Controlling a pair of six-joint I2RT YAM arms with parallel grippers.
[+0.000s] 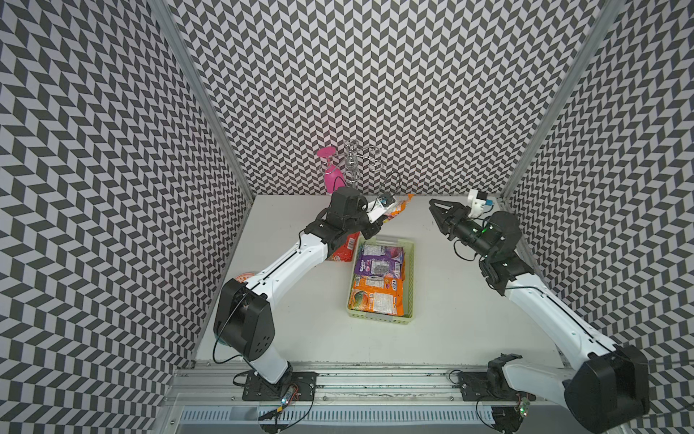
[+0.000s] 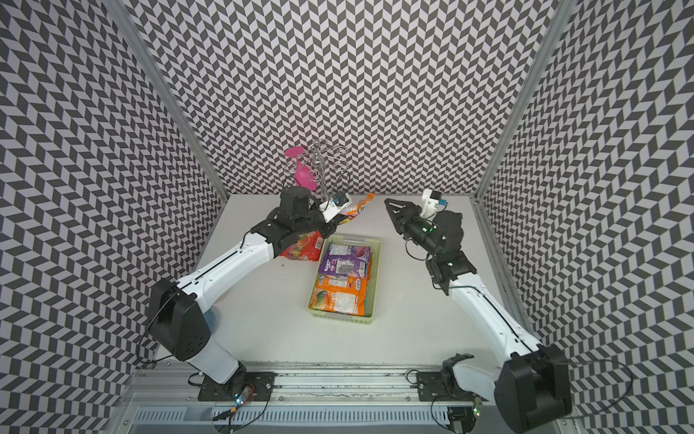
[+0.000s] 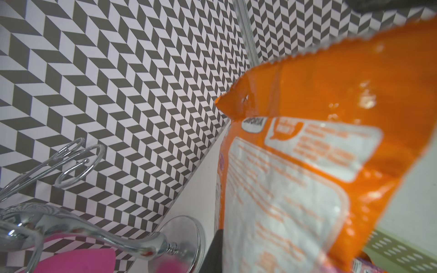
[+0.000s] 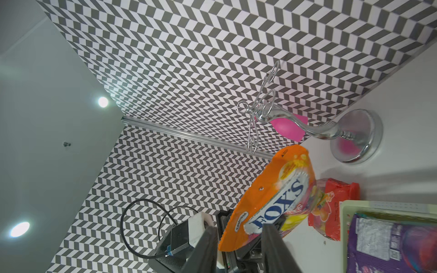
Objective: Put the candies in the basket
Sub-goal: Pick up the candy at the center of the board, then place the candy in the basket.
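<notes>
**Left gripper** (image 1: 378, 222) — clamped on the lower end of the raised orange packet (image 1: 400, 207), which hangs clear of the table near the back wall, past the basket's far end. The jaws are hidden under the wrist in both top views. Only the right wrist view shows black fingers pinching the packet.

**Raised orange packet, faces** – the left wrist view shows its white printed back label. The right wrist view shows the front with "FOX'S" lettering.

**Right gripper** (image 1: 435, 206) – jaws apart with nothing between them, near the packet's upper tip but not touching. The gap is plain in both top views.

**Basket** (image 1: 411, 278) – mid-table. It holds a purple packet (image 1: 379, 261) at the far end and a second orange packet (image 1: 375, 298) at the near end.

**Red bag** (image 1: 343, 253) – on the table just beside the basket's far left corner, partly under the left arm.
</notes>
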